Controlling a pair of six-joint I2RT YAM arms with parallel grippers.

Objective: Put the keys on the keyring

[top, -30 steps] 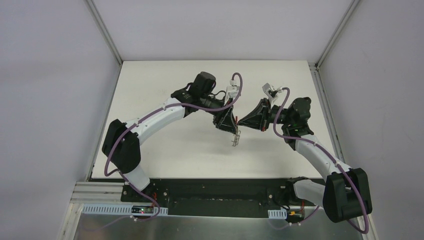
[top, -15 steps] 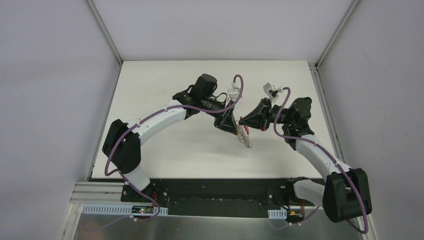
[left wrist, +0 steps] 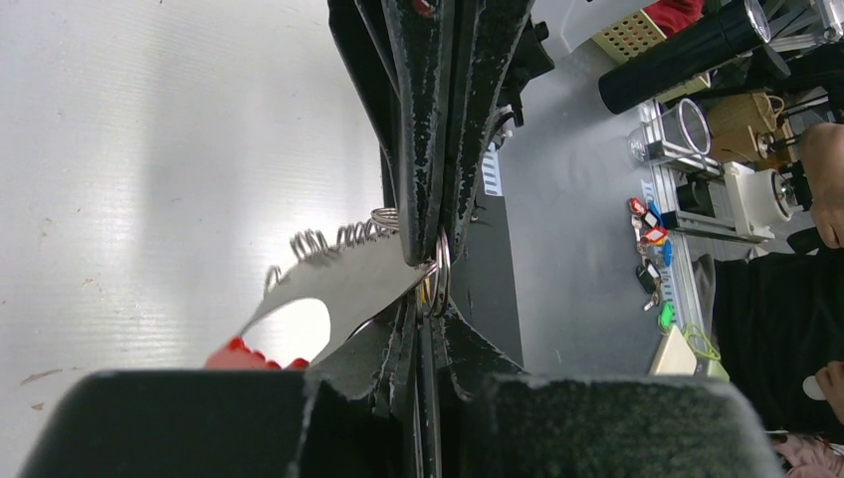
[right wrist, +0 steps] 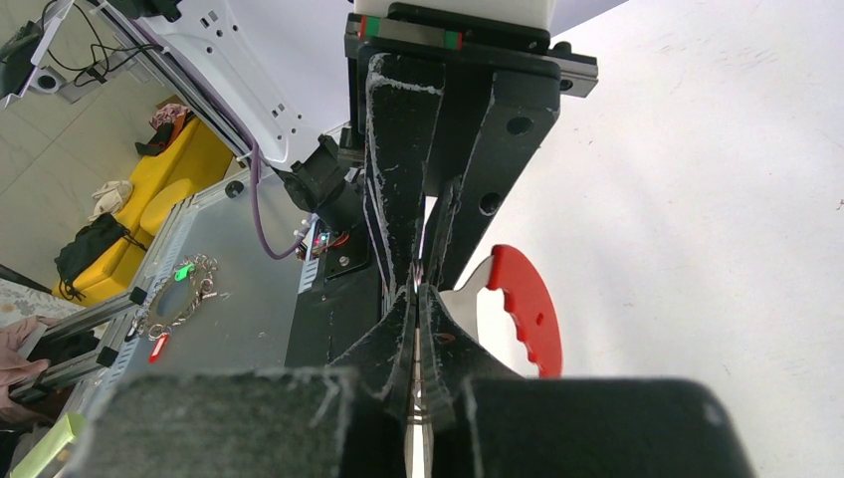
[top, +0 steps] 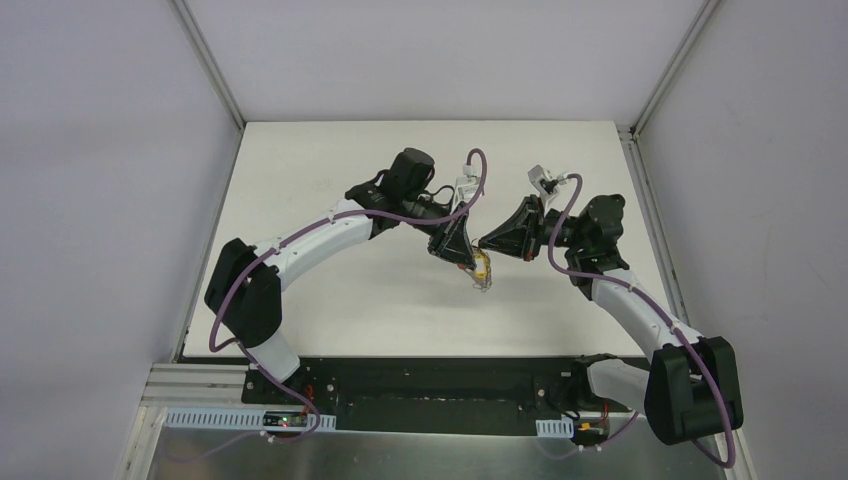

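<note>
Mid-table, the left gripper [top: 472, 261] pinches the keyring [left wrist: 328, 286] tight: silver metal, red ridged edge, wire coil. The orange-headed key [top: 484, 269] dangles at its 5 o'clock. The right gripper [top: 484, 243], fingers pressed together, sits at 1 o'clock.

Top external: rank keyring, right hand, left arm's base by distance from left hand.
1. keyring: gripped in the left hand, dangling.
2. right hand: just to its right, tips facing.
3. left arm's base: far left, near edge.

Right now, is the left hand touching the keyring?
Touching. The left wrist view shows the left hand pinching the keyring by its wire ring.
</note>
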